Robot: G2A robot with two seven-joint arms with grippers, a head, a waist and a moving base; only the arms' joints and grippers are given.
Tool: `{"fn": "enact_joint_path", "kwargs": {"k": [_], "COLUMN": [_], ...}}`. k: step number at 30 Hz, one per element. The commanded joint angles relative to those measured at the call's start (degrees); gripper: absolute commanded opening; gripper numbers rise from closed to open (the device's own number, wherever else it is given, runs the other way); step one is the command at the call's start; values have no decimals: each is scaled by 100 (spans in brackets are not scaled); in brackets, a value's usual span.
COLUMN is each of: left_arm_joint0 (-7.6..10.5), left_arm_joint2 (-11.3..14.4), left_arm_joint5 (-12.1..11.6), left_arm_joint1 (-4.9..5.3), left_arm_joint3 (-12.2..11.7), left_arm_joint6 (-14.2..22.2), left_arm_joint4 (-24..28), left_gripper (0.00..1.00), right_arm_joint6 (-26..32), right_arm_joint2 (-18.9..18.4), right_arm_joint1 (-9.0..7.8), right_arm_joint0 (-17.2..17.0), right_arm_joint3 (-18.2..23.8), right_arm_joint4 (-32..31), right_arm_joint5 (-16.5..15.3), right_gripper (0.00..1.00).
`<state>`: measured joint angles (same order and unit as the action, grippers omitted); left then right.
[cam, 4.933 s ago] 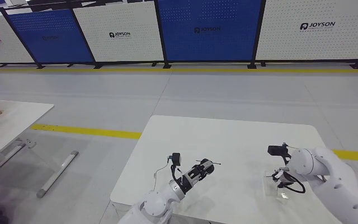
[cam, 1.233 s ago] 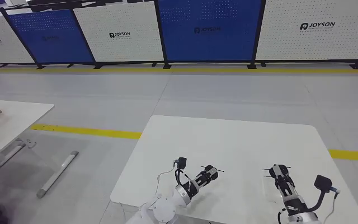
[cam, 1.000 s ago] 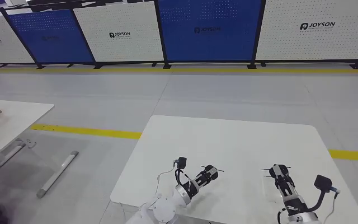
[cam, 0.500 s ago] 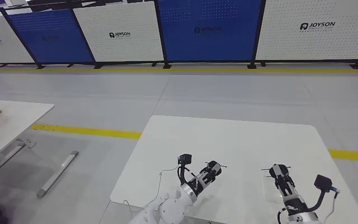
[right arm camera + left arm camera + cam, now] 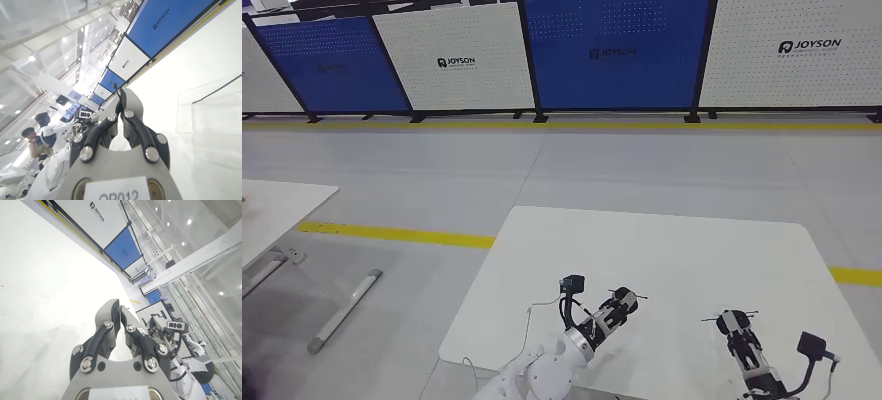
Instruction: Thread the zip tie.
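Finding: the right pincer [image 5: 121, 94] is clamped on a black zip tie [image 5: 115, 86]. The square head stands clear beyond the fingertips and the strap is trapped between the pads. Leaving the head exposed appears deliberate, since the opening has to stay free to take a tail.

The left pincer [image 5: 119, 308] is likewise closed, nipping a thin black strip [image 5: 118, 309] at its very tips. A short length pokes out on either side. Whether this is a tie's tail or some other part is too small to tell.

In the top view both pincers are held well above the near part of the white bench [image 5: 662, 240], well apart. The left one [image 5: 622, 298] and the right one [image 5: 729, 318] are angled roughly towards each other.

A clear plastic tray [image 5: 208, 98] stands on the bench beside the right pincer.

Assessment: both pieces are in hand, but threading has not begun. The next step calls for closing the gap and lining the fine tip up with the head. The short tip grips leave little margin against slipping or twisting.
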<state>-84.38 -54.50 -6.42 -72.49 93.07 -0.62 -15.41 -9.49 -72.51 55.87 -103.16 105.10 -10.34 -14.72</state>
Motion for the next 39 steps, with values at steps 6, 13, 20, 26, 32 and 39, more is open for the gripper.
{"fn": "enact_joint_path", "kwargs": {"k": [6,13,20,26,32,39], "left_arm_joint0": [0,37,97,97,97,97], "left_arm_joint2": [0,81,298,298,298,298], "left_arm_joint5": [0,228,573,573,573,573], "left_arm_joint1": [0,-25,-92,-92,-92,-92], "left_arm_joint3": [0,11,-40,-40,-40,-40], "left_arm_joint6": [0,-311,-663,-663,-663,-663], "left_arm_joint4": [0,-342,-636,-636,-636,-636], "left_gripper": [0,0,0,0,0,0], "right_arm_joint6": [1,34,-434,-434,-434,-434], "right_arm_joint2": [0,68,338,338,338,338], "right_arm_joint1": [0,21,115,115,115,115], "right_arm_joint0": [5,6,26,26,26,26], "right_arm_joint3": [-2,10,43,43,43,43], "right_arm_joint4": [3,-30,-525,-525,-525,-525], "right_arm_joint5": [1,3,238,238,238,238], "right_gripper": [0,0,0,0,0,0]}}
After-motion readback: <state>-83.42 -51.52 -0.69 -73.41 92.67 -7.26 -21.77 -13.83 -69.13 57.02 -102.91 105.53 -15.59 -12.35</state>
